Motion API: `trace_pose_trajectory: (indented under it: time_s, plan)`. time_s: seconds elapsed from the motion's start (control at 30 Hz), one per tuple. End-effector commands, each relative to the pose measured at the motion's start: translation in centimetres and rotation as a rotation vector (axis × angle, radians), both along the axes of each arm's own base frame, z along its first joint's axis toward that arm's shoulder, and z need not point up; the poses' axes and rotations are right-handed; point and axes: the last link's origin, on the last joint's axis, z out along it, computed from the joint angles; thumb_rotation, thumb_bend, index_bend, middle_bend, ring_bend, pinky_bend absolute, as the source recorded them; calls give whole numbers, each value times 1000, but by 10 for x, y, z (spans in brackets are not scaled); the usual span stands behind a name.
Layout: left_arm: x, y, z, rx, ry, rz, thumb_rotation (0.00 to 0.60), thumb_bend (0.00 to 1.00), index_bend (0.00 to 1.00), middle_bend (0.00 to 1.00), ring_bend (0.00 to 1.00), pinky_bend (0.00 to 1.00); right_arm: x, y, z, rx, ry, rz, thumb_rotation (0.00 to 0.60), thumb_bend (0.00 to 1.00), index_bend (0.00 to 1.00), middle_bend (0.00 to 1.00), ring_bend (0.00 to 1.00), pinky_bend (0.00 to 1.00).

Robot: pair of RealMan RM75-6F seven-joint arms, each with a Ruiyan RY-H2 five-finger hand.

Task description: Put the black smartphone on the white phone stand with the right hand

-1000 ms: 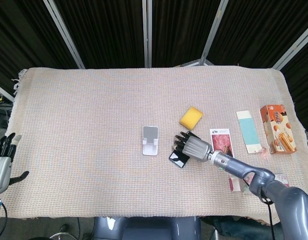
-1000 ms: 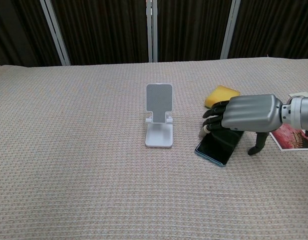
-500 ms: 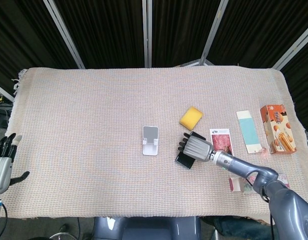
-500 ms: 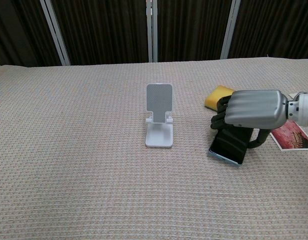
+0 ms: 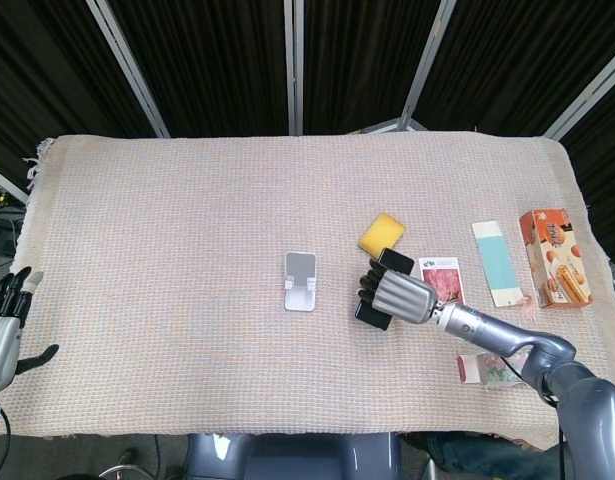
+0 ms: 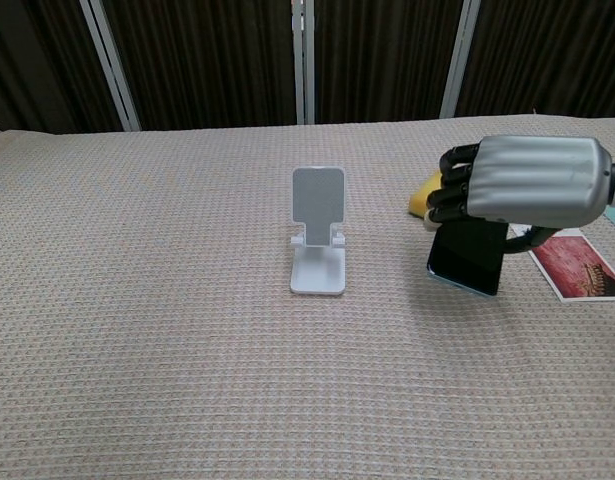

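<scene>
Right robot hand (image 6: 522, 190) grips the phone (image 6: 468, 258), fingers curled around its middle, thumb apparently behind it. The phone hangs roughly upright under the palm, screen facing the chest camera, and looks clear of the desk (image 6: 137, 330), though its lower edge is close to the cloth, so contact cannot be ruled out. An upright hold makes sense: the phone has to lean back on the stand's plate, so lifting it by the middle keeps the bottom edge free to drop onto the lip.

Stand (image 6: 317, 232) sits to the left of the phone, near but apart, its back plate tilted and its lip facing the robot. Nothing is on it. In the head view the phone (image 5: 373, 314) pokes out both sides of the right robot hand (image 5: 399, 297), with the stand (image 5: 300, 281) just beside the fingers.

A yellow sponge (image 5: 382, 235) lies just behind the hand, a red card (image 5: 444, 281) to its right; both are out of the path to the stand.

Left robot hand (image 5: 1, 335) is parked at the desk's far left edge, fingers apart, holding nothing, not needed here.

Judgement: grasp done, carry stage. Next needs a leftward move and a lower onto the lip; the risk is nudging the light stand or the phone slipping from a grip around its middle.
</scene>
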Motion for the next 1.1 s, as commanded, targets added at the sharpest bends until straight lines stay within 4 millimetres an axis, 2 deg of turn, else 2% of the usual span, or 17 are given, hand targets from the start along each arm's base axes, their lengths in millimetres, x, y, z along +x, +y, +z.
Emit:
trace_pose_trajectory:
  time_s: [0.03, 0.17, 0.27, 0.33, 0.53, 0.8, 1.1]
  plan:
    - [0, -1, 1, -1, -8, -3, 600, 0, 0, 0, 0, 0, 34, 1, 24, -133, -14, 187, 600, 215, 475, 507, 394, 289]
    - [0, 0, 3, -3, -16, -1, 600, 0, 0, 0, 0, 0, 79, 1, 35, -274, -21, 356, 600, 215, 470, 504, 394, 289]
    - [-2, 1, 4, -5, -21, 8, 600, 0, 0, 0, 0, 0, 112, 2, 34, -375, 5, 452, 600, 216, 482, 497, 394, 289]
    - [-4, 3, 5, -5, -23, 15, 600, 0, 0, 0, 0, 0, 132, 1, 30, -429, 31, 495, 600, 216, 486, 495, 394, 289]
    - [-9, 6, 9, 3, -33, 39, 600, 0, 0, 0, 0, 0, 170, -6, 4, -515, 146, 599, 600, 217, 486, 487, 393, 289]
    - [-14, 8, 14, 17, -50, 59, 600, 0, 0, 0, 0, 0, 190, -6, -25, -544, 232, 658, 600, 222, 489, 478, 390, 282]
    - [-17, 10, 16, 12, -55, 76, 600, 0, 0, 0, 0, 0, 176, -6, -57, -570, 366, 673, 600, 225, 500, 479, 381, 276]
